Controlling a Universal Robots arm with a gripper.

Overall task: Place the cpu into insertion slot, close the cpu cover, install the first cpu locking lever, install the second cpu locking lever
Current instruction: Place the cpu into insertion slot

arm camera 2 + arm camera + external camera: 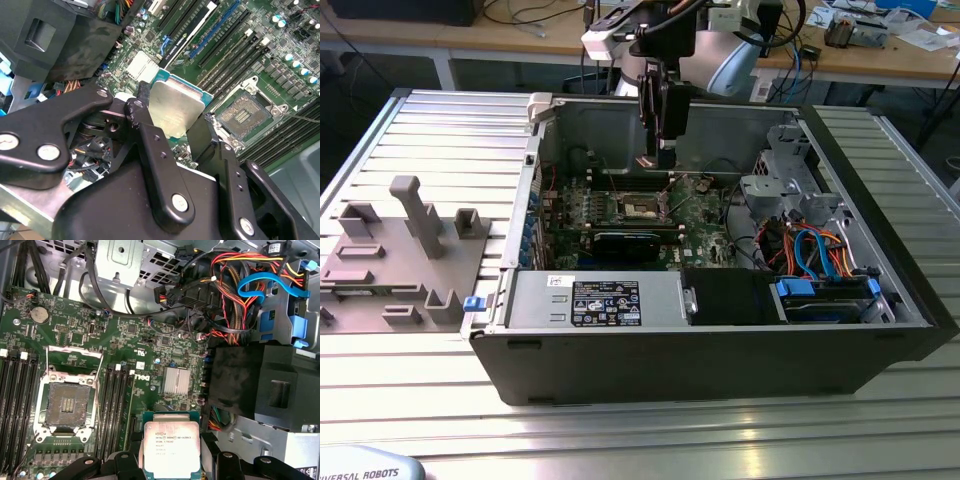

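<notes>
the gripper [663, 158] hangs inside the open computer case [720, 350], above the green circuit board [150, 340]; its two black fingers [145, 107] are clamped on opposite edges of the cpu [171, 447], which is held clear of the board and touches nothing else; the insertion slot [66, 404] sits well apart from the chip, with a bank of long black memory slots [117, 410] between the two; in the exterior view the slot lies below the fingertips and a little toward the exterior view's left; the chip's edges look roughly parallel to the slot's metal rim, so i judge little turning is needed; the slot's pin field is bare, with nothing seated in it; the cpu shows its silvery face with faint print, a thin green border around it, flat and unbent.
</notes>
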